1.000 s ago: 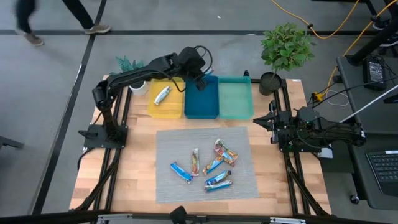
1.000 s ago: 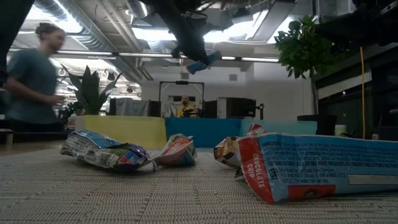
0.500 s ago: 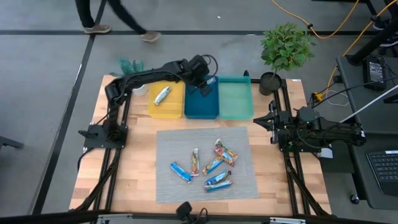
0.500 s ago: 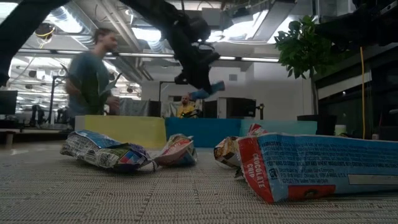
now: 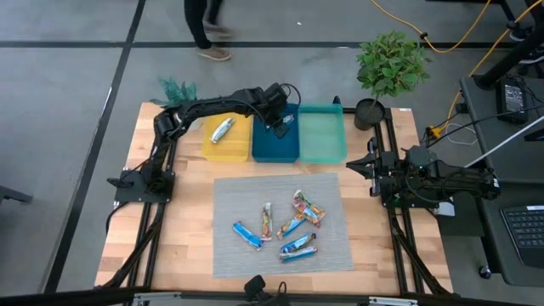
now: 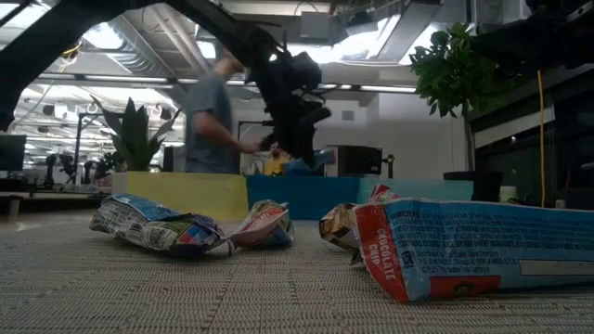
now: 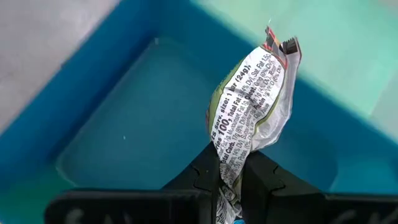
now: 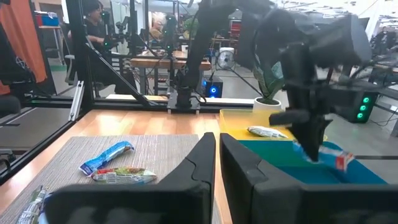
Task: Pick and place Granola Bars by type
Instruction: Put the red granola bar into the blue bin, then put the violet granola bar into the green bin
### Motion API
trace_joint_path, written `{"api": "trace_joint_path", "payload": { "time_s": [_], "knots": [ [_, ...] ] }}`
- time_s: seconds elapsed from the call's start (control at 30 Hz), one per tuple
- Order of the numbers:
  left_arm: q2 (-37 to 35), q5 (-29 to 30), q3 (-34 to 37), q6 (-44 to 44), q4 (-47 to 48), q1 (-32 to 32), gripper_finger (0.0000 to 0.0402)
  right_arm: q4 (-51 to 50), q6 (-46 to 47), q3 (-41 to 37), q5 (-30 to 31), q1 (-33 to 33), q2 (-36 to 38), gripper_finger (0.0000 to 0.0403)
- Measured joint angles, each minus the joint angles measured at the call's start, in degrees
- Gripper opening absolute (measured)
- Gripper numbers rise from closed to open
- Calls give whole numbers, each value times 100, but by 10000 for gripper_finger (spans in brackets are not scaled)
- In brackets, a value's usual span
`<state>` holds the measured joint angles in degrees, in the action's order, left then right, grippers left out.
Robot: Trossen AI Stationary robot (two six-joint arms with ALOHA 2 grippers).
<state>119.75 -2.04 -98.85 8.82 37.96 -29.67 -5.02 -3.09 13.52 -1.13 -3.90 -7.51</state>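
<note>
My left gripper (image 5: 278,120) reaches over the blue tray (image 5: 274,144) and is shut on a granola bar (image 7: 252,102). Its wrapper is blue on one side (image 8: 323,152) and white with print on the other. A silver bar (image 5: 221,129) lies flat in the yellow tray (image 5: 228,146). Several bars, blue and red-orange multicoloured (image 5: 280,226), lie flat on the grey mat (image 5: 229,204). My right gripper (image 5: 371,166) waits shut at the table's right edge. My left gripper pinches the bar between its two fingers at one end (image 7: 229,177). The fingers come from above, slanting down toward the blue tray. The rest of the bar sticks out past the fingertips (image 7: 261,171), held well above the tray floor (image 7: 143,124).
The teal tray (image 5: 321,136) stands right of the blue one. A potted plant (image 5: 389,68) stands at the far right corner, a small green plant (image 5: 174,88) at the far left. A person (image 5: 208,25) walks beyond the far edge. Bare wood lies left of the mat.
My left gripper has moved down and slightly toward the table's right, from above the trays' far rim into the space over the blue tray, still shut on the bar. The bar has come down with it. The person beyond the table has walked to the right.
</note>
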Motion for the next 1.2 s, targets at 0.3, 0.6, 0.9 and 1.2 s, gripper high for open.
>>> {"api": "trace_joint_path", "payload": {
  "time_s": [0.3, 0.6, 0.9, 1.2],
  "knots": [
    [339, -71, -1, -59, -7, 42, 33, 0, 0, 0, 0, 0, 0, 28],
    [403, 23, 0, -61, -2, 44, 42, 0, 2, 0, 0, 1, 0, 28],
    [389, 12, 0, -101, 26, 103, 100, 0, -11, 0, 0, 0, 2, 28],
    [-74, -306, -240, 43, 426, 510, 138, 0, -15, 0, 2, 0, 0, 28]
  ]
}}
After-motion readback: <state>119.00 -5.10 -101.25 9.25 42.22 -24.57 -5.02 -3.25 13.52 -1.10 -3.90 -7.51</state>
